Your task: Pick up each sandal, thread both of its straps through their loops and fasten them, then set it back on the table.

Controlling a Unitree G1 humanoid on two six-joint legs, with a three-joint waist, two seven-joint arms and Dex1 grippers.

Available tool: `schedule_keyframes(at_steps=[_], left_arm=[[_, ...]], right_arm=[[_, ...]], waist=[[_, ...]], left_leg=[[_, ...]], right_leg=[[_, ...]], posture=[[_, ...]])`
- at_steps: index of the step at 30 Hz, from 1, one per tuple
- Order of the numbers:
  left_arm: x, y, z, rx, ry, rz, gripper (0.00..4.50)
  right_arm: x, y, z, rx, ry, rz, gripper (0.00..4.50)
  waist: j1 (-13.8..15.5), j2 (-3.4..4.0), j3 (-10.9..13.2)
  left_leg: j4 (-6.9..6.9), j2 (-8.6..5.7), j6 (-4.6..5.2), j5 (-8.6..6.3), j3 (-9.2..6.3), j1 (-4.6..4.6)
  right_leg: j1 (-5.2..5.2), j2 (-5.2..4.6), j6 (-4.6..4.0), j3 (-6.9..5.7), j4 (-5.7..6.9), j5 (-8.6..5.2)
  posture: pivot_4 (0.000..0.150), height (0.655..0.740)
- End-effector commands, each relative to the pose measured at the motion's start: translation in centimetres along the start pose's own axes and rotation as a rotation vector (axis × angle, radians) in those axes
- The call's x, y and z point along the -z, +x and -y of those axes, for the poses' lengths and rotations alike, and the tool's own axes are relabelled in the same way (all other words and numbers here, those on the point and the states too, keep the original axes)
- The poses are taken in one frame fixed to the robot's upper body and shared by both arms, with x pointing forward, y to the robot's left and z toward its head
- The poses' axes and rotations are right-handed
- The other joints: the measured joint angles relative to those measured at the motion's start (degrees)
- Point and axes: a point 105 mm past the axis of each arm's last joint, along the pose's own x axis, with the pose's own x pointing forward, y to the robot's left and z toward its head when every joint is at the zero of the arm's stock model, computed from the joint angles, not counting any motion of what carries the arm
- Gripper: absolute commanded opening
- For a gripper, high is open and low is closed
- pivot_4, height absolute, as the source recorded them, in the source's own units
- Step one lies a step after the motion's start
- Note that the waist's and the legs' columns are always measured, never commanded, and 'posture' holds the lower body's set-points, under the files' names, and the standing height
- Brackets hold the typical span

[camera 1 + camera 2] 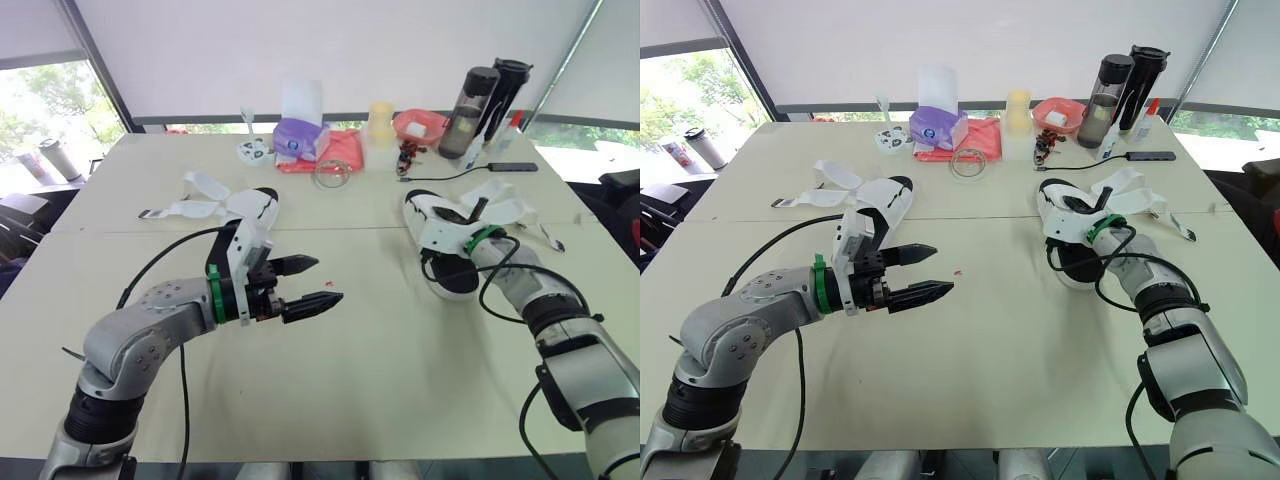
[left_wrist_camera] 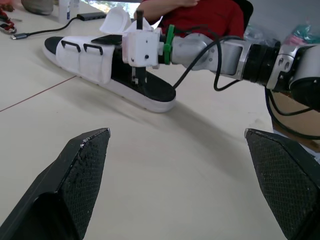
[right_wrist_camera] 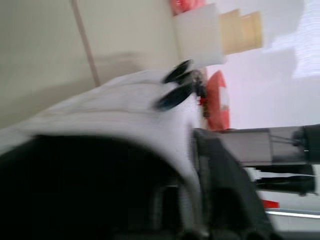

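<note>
**Right sandal [image 1: 440, 245] under the right tool [image 1: 462, 222]; left tool [image 1: 327, 281] wide and empty**

Head view: right sandal lies on the table [image 1: 380, 370], right of centre. Its white straps [image 1: 512, 210] are thrown out to the side. The right tool is over its footbed; I cannot tell whether it grips. The left sandal [image 1: 255, 205] lies well apart on the left, straps [image 1: 190, 208] splayed flat. My left tool is over bare table just in front of it, jaws wide, holding nothing. At the far edge are a purple tissue box [image 1: 298, 135] and two dark bottles [image 1: 470, 95].

Left wrist view: past my spread pads [image 2: 85, 170] I see the right sandal side-on. Two black loops [image 2: 82, 47] sit on the white band, and one flap [image 2: 117, 17] stands up. The right tool reaches over the black footbed.

Right wrist view: blurred. The white upper is close, with the two loops just beyond it.
</note>
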Motion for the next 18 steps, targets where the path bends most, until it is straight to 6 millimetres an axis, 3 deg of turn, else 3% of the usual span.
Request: schedule_keyframes(at_steps=[1,9,13,18], left_arm=[[-0.6,-0.2,0.3,0.003,0.03,0.026,4.5],[-0.2,-0.7,-0.4,-0.023,0.04,0.02,4.5],[-0.7,-1.6,-0.1,0.013,0.069,-0.019,4.5],[-0.3,-2.7,1.8,0.14,0.071,-0.112,4.5]], right_arm=[[0.2,0.0,1.0,0.025,-0.034,-0.004,0.03],[-2.5,-1.4,3.1,0.142,-0.126,0.189,0.03],[-8.7,-6.1,3.4,0.094,-0.217,0.568,0.03],[-13.0,-10.7,1.0,-0.031,-0.335,0.851,0.03]], waist=[[0.0,0.0,0.0],[0.08,0.01,0.0],[0.05,0.01,0.01],[-0.33,0.01,0.02]], left_leg=[[-0.01,0.0,0.0,0.0,0.0,0.0],[-0.02,0.0,0.0,0.0,0.03,0.0],[-0.09,0.0,-0.01,0.0,0.06,-0.12],[-0.15,0.08,0.21,-0.14,0.28,-0.14]], right_leg=[[0.0,0.0,0.0,0.01,0.01,0.0],[-0.04,0.0,-0.01,0.06,0.02,0.0],[-0.24,-0.01,0.06,0.08,0.06,0.01],[-0.4,0.03,0.08,0.23,0.12,0.01]], posture=[[0.15,0.74],[0.15,0.74],[0.15,0.74],[0.15,0.74]])
